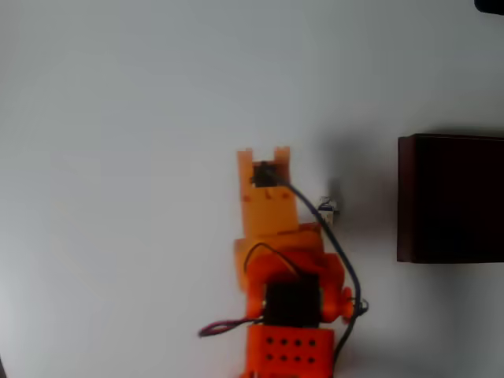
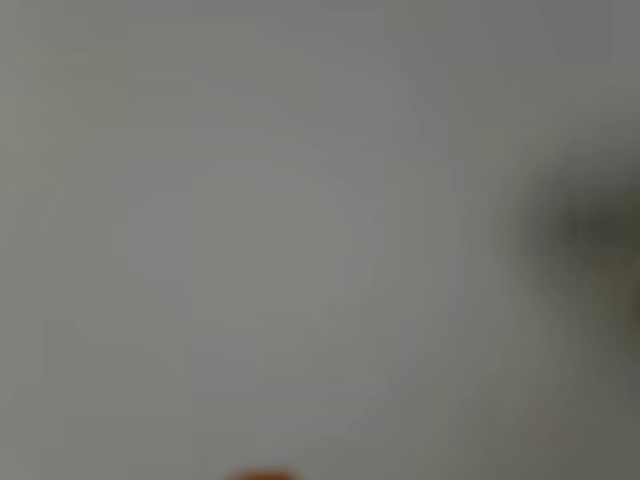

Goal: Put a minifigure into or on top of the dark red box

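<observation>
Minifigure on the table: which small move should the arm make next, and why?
Probably swing right in the overhead view. There the minifigure stands on the white table, beside the orange arm, between it and the box. The gripper points up past it, so it seems to hold nothing; its jaws are unclear.

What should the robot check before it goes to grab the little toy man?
1. Minifigure in sight on the white table, overhead view: ok.
2. Hand lined up with the minifigure: not ok, the figure lies to its right.
3. Hand open wide enough: cannot tell.
4. Dark red box free to receive it: ok, nothing seen inside.
5. Black cable away from the figure: not ok, it runs right beside it.
6. Wrist view sharp: not ok, blurred.
</observation>
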